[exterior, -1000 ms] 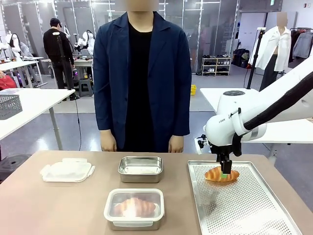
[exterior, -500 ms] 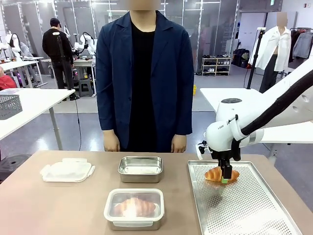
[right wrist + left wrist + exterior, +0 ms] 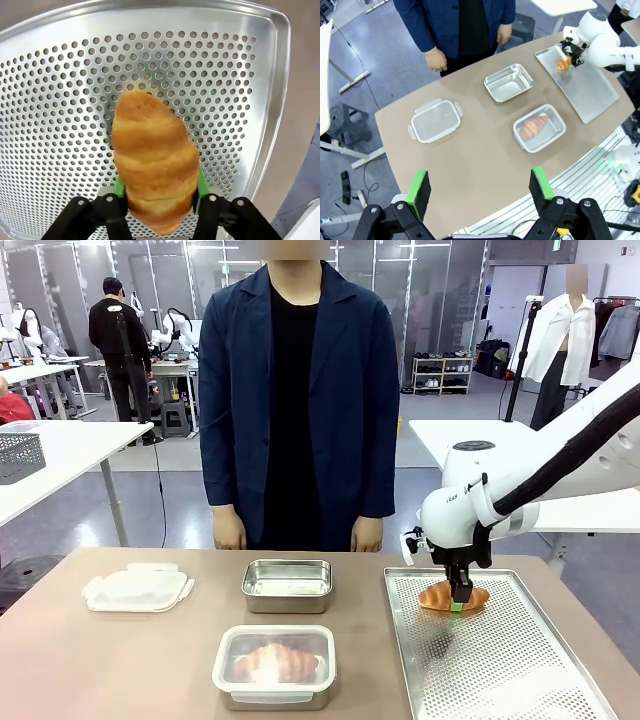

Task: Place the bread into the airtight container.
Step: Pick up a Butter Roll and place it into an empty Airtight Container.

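A golden croissant-shaped bread point(image 3: 452, 596) lies at the far end of the perforated metal tray point(image 3: 500, 660). My right gripper point(image 3: 459, 602) points down onto it, green pads shut on its sides. In the right wrist view the bread point(image 3: 152, 157) sits between the fingers point(image 3: 119, 186) over the tray point(image 3: 60, 75). The empty steel airtight container point(image 3: 288, 585) stands open at the table's middle. My left gripper point(image 3: 479, 187) hangs open high above the table, and from there the bread point(image 3: 564, 63) and the container point(image 3: 508, 83) show far below.
A closed container point(image 3: 274, 667) holding another croissant stands near the front edge. A white clip lid point(image 3: 137, 590) lies at the left. A person in a dark blazer stands at the far side, hands point(image 3: 229, 530) hanging by the table edge.
My right gripper has come down a little onto the bread and its fingers have closed on it. The person has shifted slightly.
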